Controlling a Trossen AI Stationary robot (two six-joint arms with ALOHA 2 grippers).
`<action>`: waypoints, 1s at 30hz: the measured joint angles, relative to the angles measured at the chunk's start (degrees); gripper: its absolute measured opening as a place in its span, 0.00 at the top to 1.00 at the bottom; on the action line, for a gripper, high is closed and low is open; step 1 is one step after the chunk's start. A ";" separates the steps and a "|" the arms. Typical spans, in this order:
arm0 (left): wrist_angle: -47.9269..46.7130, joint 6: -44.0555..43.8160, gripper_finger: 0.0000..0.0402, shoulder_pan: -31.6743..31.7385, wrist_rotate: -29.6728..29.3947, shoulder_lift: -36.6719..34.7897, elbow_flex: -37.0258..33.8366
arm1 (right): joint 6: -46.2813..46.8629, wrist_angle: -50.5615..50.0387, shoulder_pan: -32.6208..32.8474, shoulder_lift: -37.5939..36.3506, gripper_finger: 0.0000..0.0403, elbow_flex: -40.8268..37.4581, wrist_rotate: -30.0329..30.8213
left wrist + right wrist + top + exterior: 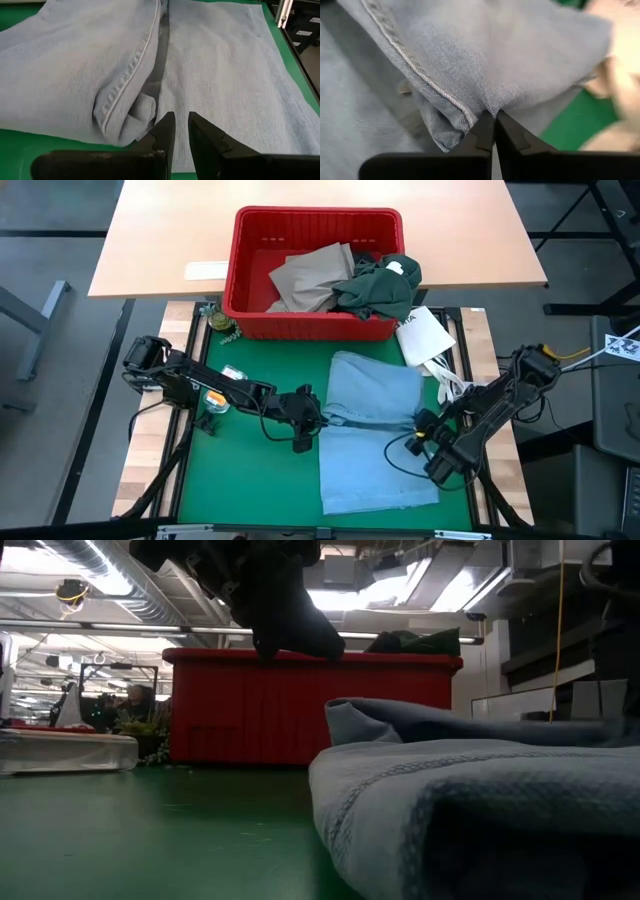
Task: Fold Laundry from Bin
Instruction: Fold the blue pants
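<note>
- The left claw [303, 418] sits low at the left edge of the light blue jeans [375, 430]. Its fingers [165, 131] stand a narrow gap apart, right by a folded seam; whether they pinch any cloth I cannot tell.
- The light blue jeans lie spread on the green surface [250, 480], near of the bin, with the far part folded over on itself.
- The red bin [315, 275] stands at the far side of the green mat, holding tan trousers [310, 275] on its left and a dark green garment [380, 288] draped over its right rim.
- A white packet [425, 335] lies just right of the bin's near right corner, beside the jeans.
- The right claw [425, 425] is at the right edge of the jeans, clenched on a bunched fold of the light blue cloth, its fingertips [485, 131] pressed together with fabric gathered between them.
</note>
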 joint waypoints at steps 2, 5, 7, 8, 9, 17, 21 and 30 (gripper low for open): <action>0.00 0.00 0.88 0.00 0.00 0.00 0.00 | -0.43 -5.71 -0.01 -0.49 0.99 2.25 -1.10; 0.00 0.00 0.88 0.00 0.00 0.00 0.00 | -0.68 -11.17 0.00 -0.62 0.98 4.51 -2.23; -0.02 0.00 0.88 0.00 0.00 0.00 0.00 | -0.70 -12.66 0.00 -0.62 0.99 4.83 -3.03; -0.02 0.00 0.88 0.00 0.00 0.00 0.00 | -0.72 -12.95 0.00 -0.62 0.99 4.79 -3.58; -0.02 0.00 0.88 0.00 0.00 0.00 0.00 | -0.74 -12.95 0.00 -0.62 0.99 4.64 -4.04; 2.37 -0.02 0.88 0.22 -1.08 0.00 0.00 | -2.54 -9.51 0.00 -0.62 0.94 3.04 -6.21; 5.96 -0.03 0.88 0.56 -3.19 0.00 0.00 | -3.34 -8.55 0.00 -0.62 0.92 3.04 -6.47; 9.05 -0.02 0.87 1.13 -1.85 0.00 0.00 | -4.94 -6.97 0.00 -0.66 0.81 3.04 -8.39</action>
